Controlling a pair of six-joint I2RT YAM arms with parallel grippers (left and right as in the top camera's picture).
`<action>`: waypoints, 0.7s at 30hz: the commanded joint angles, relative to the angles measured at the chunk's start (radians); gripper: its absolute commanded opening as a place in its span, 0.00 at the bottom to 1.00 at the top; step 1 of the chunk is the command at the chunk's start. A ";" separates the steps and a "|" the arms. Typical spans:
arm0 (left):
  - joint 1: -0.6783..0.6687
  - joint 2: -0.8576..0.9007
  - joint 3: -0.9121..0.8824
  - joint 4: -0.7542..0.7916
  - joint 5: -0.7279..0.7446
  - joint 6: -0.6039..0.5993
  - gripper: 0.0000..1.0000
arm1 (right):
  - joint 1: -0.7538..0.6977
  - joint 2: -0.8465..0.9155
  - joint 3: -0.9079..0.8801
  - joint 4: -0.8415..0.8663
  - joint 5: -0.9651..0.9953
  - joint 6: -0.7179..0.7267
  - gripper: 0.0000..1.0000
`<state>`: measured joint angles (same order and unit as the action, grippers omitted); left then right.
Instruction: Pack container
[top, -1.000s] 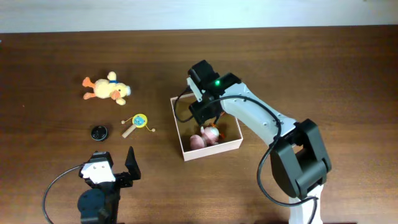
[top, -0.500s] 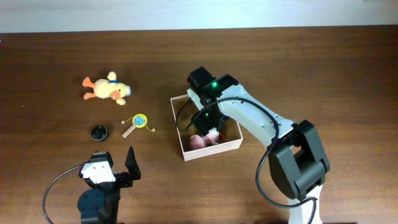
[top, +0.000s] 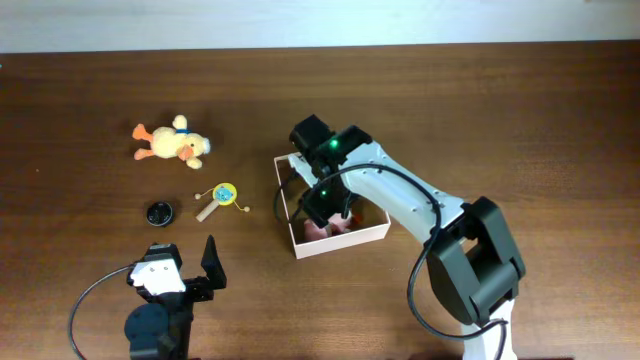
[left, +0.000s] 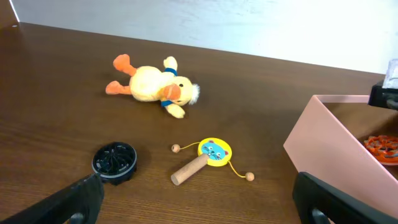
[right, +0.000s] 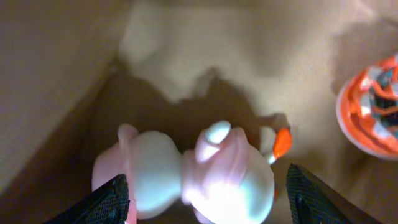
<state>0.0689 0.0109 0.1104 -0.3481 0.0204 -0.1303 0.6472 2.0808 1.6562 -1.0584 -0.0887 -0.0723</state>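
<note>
The container, a shallow square box with white walls and a tan inside, stands mid-table. My right gripper reaches down into it. In the right wrist view its fingers stand apart on either side of a pink and white toy lying on the container floor, so my right gripper is open. An orange ring-shaped toy lies beside it in the box. My left gripper rests open near the front left of the table, its jaws spread wide over bare wood.
A yellow plush duck lies at the back left. A yellow rattle drum with a wooden handle and a round black cap lie between the duck and my left gripper. The container's pink-looking wall is at the right of the left wrist view.
My right gripper has moved toward the front of the box, over the pink toy. The left arm has not moved.
</note>
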 joint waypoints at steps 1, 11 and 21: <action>0.007 -0.005 -0.004 0.000 0.014 0.016 0.99 | 0.010 0.006 0.042 0.029 -0.016 -0.032 0.70; 0.007 -0.005 -0.004 0.000 0.014 0.016 0.99 | 0.007 0.007 0.055 0.189 -0.016 -0.056 0.72; 0.007 -0.005 -0.004 0.000 0.014 0.016 0.99 | 0.007 0.007 0.055 0.301 -0.013 -0.090 0.94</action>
<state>0.0689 0.0109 0.1104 -0.3481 0.0204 -0.1303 0.6495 2.0808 1.6905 -0.7776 -0.0956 -0.1341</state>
